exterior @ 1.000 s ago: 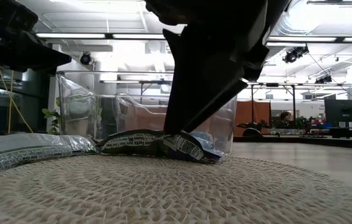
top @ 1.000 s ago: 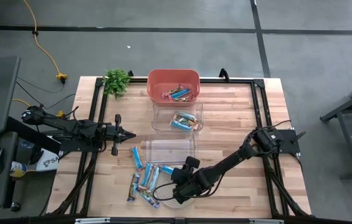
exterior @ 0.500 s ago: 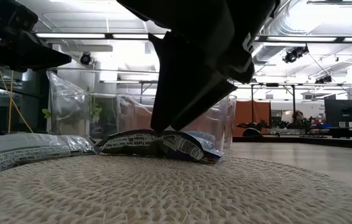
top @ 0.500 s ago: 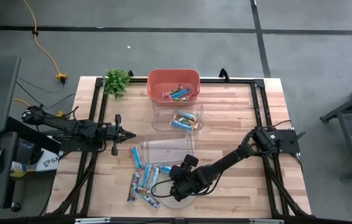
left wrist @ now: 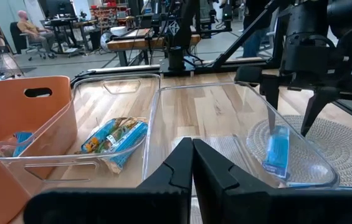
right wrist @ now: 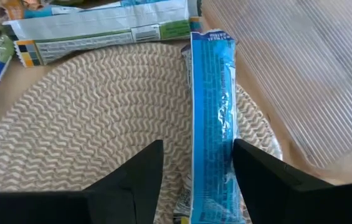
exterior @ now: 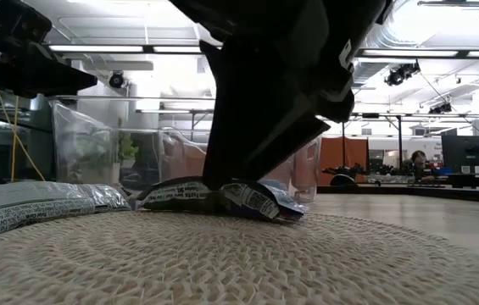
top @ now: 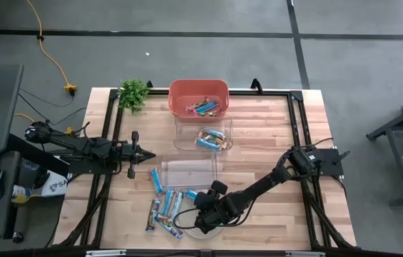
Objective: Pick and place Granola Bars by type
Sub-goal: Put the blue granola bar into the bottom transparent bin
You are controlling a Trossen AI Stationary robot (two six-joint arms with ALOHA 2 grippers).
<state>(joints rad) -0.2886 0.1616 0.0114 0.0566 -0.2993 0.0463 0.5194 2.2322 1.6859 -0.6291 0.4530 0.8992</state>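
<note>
Several granola bars (top: pixel 165 203) in light blue wrappers lie at the near middle of the table, beside and on a round woven coaster (right wrist: pixel 82 118). One light blue bar (right wrist: pixel 212 106) lies lengthwise on the coaster's edge. My right gripper (right wrist: pixel 197 149) is open and tipped down over this bar, one finger on each side of it. More bars lie in the far clear tub (top: pixel 208 138) and in the red bin (top: pixel 198 98). My left gripper (top: pixel 148 155) is shut and level at the table's left, holding nothing. My right gripper straddles the light blue bar's near half (right wrist: pixel 213 168) from above, slanting down, its fingers across the bar's width. In the low view one fingertip (exterior: pixel 222 174) comes down to the bar's top (exterior: pixel 214 195). Whether it touches I cannot tell. The bar lies flat on the coaster.
An empty clear tub (top: pixel 190 171) stands just beyond the coaster, close to my right gripper. A small green plant (top: pixel 133 93) stands at the far left corner. Bare wood lies to the right of the tubs.
My right gripper has rolled a little, and its fingertips have shifted slightly toward the table's left, over the bar. The bar has stayed where it was on the coaster.
</note>
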